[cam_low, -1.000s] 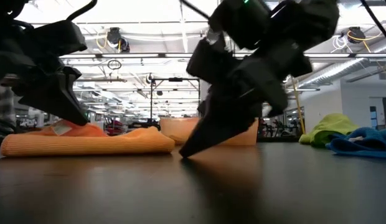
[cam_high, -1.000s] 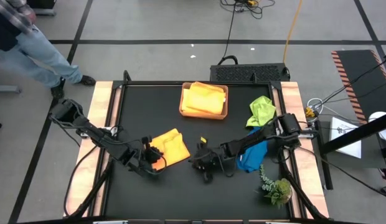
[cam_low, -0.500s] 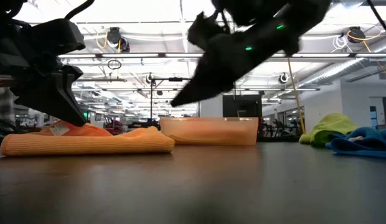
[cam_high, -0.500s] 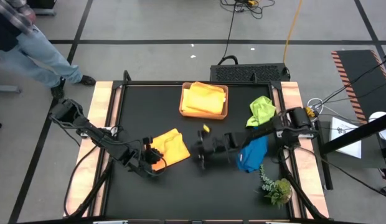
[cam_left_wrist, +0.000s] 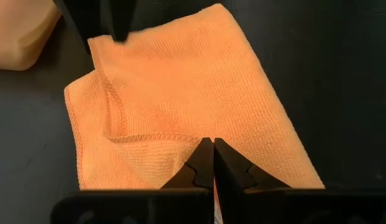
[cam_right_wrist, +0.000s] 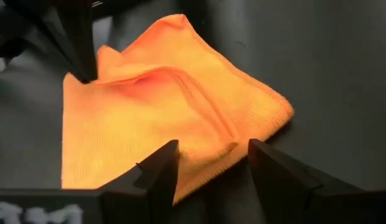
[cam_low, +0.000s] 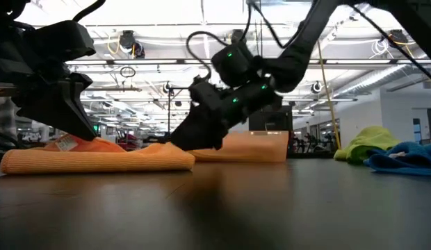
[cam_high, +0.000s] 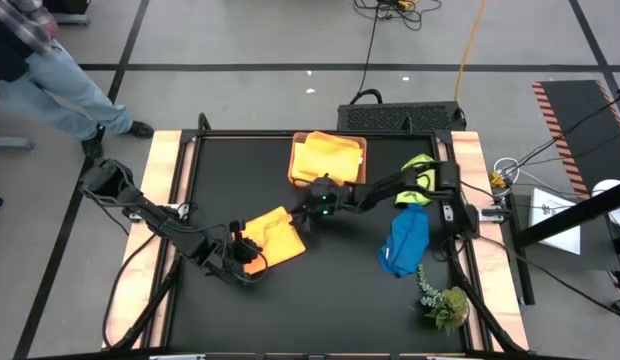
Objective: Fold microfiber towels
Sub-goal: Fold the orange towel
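An orange microfiber towel (cam_high: 273, 237) lies folded on the black table, left of centre. My left gripper (cam_high: 247, 257) is shut at its near left corner, fingers pointing down (cam_left_wrist: 208, 149). My right gripper (cam_high: 312, 208) hangs open at the towel's far right corner (cam_right_wrist: 268, 112), one finger on either side of the edge (cam_right_wrist: 208, 165); I cannot tell whether it touches. A lime green towel (cam_high: 418, 178) and a blue towel (cam_high: 405, 245) lie crumpled at the right. Folded yellow towels (cam_high: 325, 158) rest in the tray (cam_high: 362, 170). My left gripper comes from above, slanting down, with its shut fingertips (cam_left_wrist: 202, 158) on the orange towel's near left corner (cam_left_wrist: 180, 146), beside a folded-over hem. A sliver of cloth shows between the fingers. The towel lies flat on the table (cam_low: 97, 161), slightly raised by the fingers.
A small green plant sprig (cam_high: 445, 300) lies at the near right corner. The tan tray stands at the far edge, middle. Bare black tabletop (cam_high: 340, 290) stretches along the near side. A person's legs (cam_high: 60, 90) show on the floor beyond the far left corner.
My right gripper has lifted off the table in the near middle and swung toward the far edge and left, coming down at the orange towel's far right corner. The towel has kept its place.
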Robot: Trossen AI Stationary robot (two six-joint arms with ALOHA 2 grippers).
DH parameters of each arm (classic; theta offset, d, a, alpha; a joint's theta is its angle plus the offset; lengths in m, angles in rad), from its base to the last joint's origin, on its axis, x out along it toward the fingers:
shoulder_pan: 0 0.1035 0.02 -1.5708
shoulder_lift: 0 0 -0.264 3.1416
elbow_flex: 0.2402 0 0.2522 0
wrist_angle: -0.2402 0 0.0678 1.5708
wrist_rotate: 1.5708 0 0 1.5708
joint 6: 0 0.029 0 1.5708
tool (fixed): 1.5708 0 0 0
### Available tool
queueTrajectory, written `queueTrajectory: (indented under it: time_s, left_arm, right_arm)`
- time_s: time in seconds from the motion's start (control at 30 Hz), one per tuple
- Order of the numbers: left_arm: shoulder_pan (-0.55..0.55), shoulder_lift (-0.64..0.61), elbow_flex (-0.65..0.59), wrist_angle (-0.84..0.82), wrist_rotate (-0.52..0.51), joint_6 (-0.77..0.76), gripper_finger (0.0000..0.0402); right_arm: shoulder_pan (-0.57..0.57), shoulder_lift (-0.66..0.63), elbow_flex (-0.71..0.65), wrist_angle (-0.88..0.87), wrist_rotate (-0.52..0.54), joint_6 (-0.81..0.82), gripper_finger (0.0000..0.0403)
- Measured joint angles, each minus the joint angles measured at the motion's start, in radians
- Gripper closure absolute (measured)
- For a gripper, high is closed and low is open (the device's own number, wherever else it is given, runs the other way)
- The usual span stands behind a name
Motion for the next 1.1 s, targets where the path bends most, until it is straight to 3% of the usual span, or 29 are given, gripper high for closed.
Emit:
queueTrajectory:
  time_s: [0.23,0.6,0.83,1.0,1.1]
  left_arm:
    - [-0.001,0.000,0.000,0.000,0.000,-0.013,0.0400]
    - [-0.004,0.000,0.000,-0.002,0.005,0.006,0.0400]
    - [-0.057,0.000,0.017,0.000,0.026,-0.002,0.0400]
    - [-0.122,-0.001,0.063,0.000,0.040,-0.004,0.0400]
    - [-0.163,-0.001,0.110,0.035,0.050,0.030,0.0401]
  right_arm:
    - [0.008,0.039,0.025,-0.006,0.010,0.003,0.0234]
    - [0.013,0.020,0.025,-0.007,0.007,-0.081,0.0395]
    - [0.111,-0.043,-0.054,-0.033,0.007,-0.088,0.0400]
    - [0.262,-0.186,-0.170,-0.033,0.019,-0.084,0.0402]
    - [0.365,-0.293,-0.225,-0.032,0.087,-0.080,0.0402]
